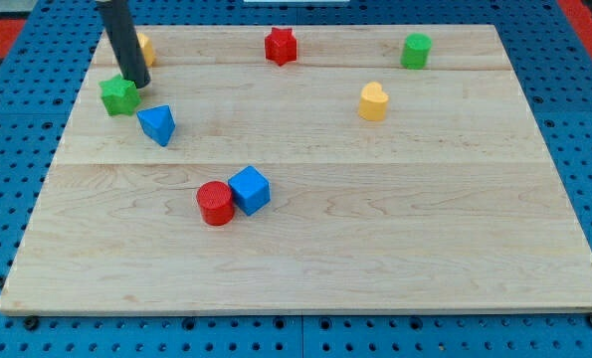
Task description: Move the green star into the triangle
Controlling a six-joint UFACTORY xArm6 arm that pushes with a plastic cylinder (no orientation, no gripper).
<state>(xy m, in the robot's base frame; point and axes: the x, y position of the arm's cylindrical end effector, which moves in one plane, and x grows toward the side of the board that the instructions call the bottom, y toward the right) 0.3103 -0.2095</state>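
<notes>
At the board's upper left, my tip (pixel 136 84) touches the green star-shaped block (pixel 119 95); the blue triangular block (pixel 157 124) sits just beside it, contact not yet made.

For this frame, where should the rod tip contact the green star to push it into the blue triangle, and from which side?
Probably the green star's upper-left face, pushing toward the view's lower right, since the blue triangle lies just that way. My tip now sits at the star's upper-right edge, so it would need to shift left first.
</notes>
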